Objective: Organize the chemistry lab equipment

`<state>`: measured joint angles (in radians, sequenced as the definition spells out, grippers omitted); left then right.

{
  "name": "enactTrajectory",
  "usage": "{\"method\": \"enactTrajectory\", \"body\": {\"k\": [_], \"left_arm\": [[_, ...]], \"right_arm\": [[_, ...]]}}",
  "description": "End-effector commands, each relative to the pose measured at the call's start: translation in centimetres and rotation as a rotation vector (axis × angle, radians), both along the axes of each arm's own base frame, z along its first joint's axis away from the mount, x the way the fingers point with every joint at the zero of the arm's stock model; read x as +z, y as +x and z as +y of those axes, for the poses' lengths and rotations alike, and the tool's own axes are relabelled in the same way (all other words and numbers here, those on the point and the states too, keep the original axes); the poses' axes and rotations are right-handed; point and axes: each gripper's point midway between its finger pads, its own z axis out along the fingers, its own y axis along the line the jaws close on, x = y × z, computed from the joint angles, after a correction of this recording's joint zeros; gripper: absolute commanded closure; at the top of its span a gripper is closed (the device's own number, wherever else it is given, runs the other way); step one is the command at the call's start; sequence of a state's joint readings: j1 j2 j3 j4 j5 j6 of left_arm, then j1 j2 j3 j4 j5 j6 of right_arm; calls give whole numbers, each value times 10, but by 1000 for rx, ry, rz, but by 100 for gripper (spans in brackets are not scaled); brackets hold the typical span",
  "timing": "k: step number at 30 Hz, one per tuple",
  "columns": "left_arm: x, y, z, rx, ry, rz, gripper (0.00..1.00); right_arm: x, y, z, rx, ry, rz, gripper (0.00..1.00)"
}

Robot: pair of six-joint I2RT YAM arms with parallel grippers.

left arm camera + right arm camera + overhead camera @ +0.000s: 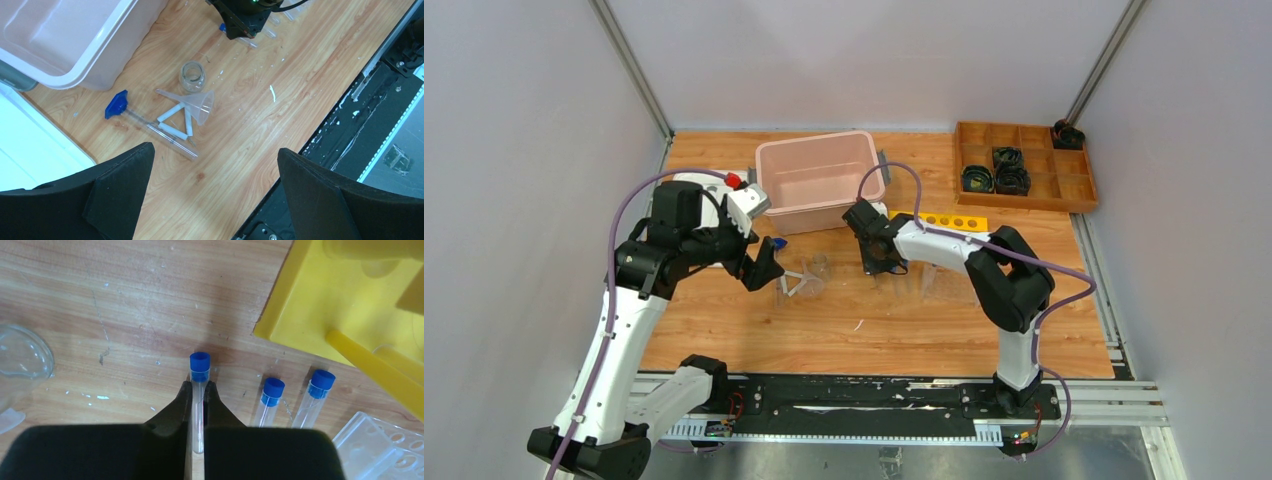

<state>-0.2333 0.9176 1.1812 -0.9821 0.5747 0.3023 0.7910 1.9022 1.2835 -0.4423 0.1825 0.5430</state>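
1. Clear plastic tube with a blue cap (199, 405) is the piece in hand. The right pincer (199, 386) has its jaws closed tight on the tube's body just below the cap, and the cap pokes out past the fingertips.
2. That tube sits low at the wooden desk (125, 300); whether it touches the wood I cannot tell. It is near a corner of the yellow six-hole tube rack (325, 300). Two more blue-capped tubes (270, 397) lie just beside it, next to a clear rack (385, 447).
3. By my reading, the step is picking up one tube for racking. The next move calls for a lift off the desk, a turn to stand the tube upright, and a handover to the open left pincer.
4. Left pincer (214, 150) hangs wide open and empty above the clear funnel (197, 105) and small clear beaker (192, 76), well apart from the gripped tube.
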Motion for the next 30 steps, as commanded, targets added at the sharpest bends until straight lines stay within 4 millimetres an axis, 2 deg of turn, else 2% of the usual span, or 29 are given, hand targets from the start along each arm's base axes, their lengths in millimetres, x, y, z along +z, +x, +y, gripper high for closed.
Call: {"method": "enactTrajectory", "body": {"k": [1, 5, 8, 11, 16, 23, 26, 30], "left_arm": [[16, 2, -2, -2, -17, -50, 0], [17, 0, -4, -10, -32, -40, 0], [26, 1, -9, -25, -54, -47, 0], [41, 6, -11, 6, -95, -69, 0], [46, 0, -25, -34, -177, -17, 0], [64, -9, -46, -88, -328, 81, 7], [62, -12, -49, -109, -340, 101, 13], [59, -16, -49, -119, -344, 111, 19]], "right_arm": [[26, -8, 12, 23, 55, 21, 100], [86, -5, 35, 51, 189, -77, 100], [133, -7, 54, 78, 302, -167, 100], [179, -14, 75, 110, 437, -262, 100], [244, -31, 104, 141, 637, -392, 100], [316, -66, 141, 190, 903, -554, 100], [342, -77, 145, 194, 980, -615, 100], [360, -84, 143, 194, 1021, -658, 100]]}}
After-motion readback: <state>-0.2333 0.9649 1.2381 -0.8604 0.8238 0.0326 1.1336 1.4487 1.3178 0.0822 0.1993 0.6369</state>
